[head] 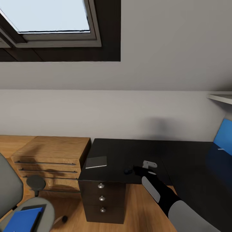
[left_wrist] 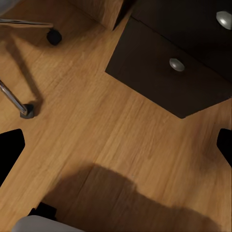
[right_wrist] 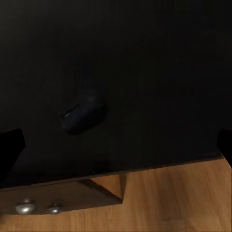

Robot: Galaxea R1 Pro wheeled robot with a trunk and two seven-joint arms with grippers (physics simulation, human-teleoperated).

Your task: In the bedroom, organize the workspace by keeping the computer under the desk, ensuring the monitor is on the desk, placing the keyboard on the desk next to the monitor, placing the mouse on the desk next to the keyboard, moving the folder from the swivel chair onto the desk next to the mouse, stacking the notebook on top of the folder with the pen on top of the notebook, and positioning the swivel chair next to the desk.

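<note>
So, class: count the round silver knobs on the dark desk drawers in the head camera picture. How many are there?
3. The top knob, the middle knob and the bottom knob sit in a column on the drawers below the desk's near edge. Others may be hidden.

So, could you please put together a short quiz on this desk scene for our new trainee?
1. True or false: the blue folder lies on the swivel chair.
2. Which lies nearer the right gripper: A) the notebook, B) the mouse?
3. Fill in: the notebook rests on the ____.

Key: 1 true; 2 B; 3 desk.
</note>
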